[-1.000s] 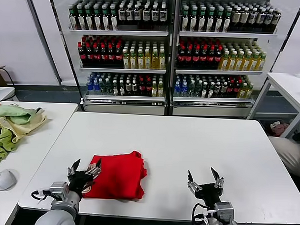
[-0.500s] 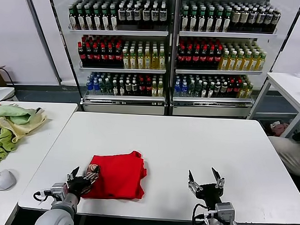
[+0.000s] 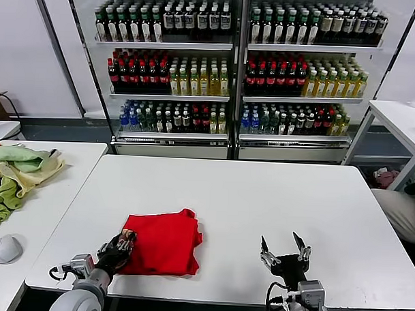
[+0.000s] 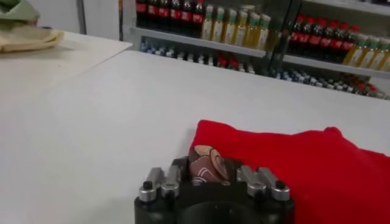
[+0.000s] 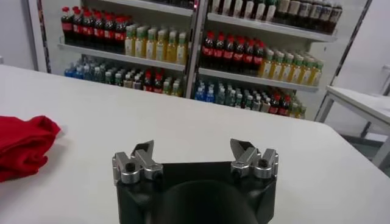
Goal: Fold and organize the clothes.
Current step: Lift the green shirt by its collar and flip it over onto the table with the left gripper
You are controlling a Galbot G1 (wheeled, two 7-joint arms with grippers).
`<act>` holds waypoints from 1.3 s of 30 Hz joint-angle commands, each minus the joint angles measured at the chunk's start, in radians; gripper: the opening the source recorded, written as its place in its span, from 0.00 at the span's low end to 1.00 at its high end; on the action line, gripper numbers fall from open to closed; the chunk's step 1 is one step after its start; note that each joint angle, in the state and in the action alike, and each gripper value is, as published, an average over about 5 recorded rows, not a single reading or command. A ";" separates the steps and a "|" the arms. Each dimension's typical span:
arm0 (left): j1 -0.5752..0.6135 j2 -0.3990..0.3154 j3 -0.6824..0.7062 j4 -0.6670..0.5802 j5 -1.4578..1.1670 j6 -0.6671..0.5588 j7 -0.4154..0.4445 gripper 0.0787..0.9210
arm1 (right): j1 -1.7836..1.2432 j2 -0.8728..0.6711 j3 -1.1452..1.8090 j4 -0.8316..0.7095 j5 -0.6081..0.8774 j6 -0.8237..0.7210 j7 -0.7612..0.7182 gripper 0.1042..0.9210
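The folded red T-shirt (image 3: 162,242) near the bench's (image 3: 261,191) front edge has the left hand (image 3: 120,246) closing at its edge; the right hand (image 3: 283,248) is held open, empty.

I see soft matt red cloth in the T-shirt (image 3: 162,242), folded with rumpled edges. My left gripper (image 4: 207,173) and right gripper (image 5: 195,159) look like black matt plastic with silvery metal knuckles. The table (image 3: 261,191) is smooth, white, faintly glossy.

White table (image 3: 261,191) up front w/ drink fridges (image 3: 234,74) right behind it, green/yellow cloths (image 3: 16,173) + a gray mouse (image 3: 8,247) on the side table left of it.
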 commanded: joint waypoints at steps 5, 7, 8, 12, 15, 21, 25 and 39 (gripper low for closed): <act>0.034 0.040 -0.070 -0.106 -0.006 -0.017 0.020 0.21 | 0.001 -0.003 0.007 0.004 0.002 0.002 0.002 0.88; 0.048 0.099 -0.157 -0.188 -0.067 0.017 0.021 0.14 | 0.004 -0.006 0.009 -0.001 0.004 0.003 0.001 0.88; 0.051 0.135 -0.219 -0.221 -0.116 0.039 0.020 0.12 | 0.008 -0.007 0.009 -0.004 0.006 0.004 0.001 0.88; 0.055 0.290 -0.490 -0.294 -0.335 0.103 -0.002 0.06 | 0.027 -0.009 0.007 -0.011 0.013 0.003 0.000 0.88; 0.060 0.336 -0.568 -0.331 -0.447 0.110 -0.042 0.05 | 0.041 -0.009 0.002 -0.019 0.017 0.003 0.000 0.88; 0.018 0.145 -0.100 -0.442 -0.225 0.110 -0.054 0.05 | 0.039 -0.006 0.002 -0.020 0.015 0.001 0.001 0.88; -0.002 -0.047 0.347 -0.331 0.115 0.101 -0.001 0.05 | 0.022 -0.003 0.007 -0.024 0.009 0.007 0.002 0.88; -0.164 -0.326 0.476 -0.075 0.430 -0.051 -0.244 0.05 | 0.012 0.007 0.003 -0.020 -0.003 0.016 0.003 0.88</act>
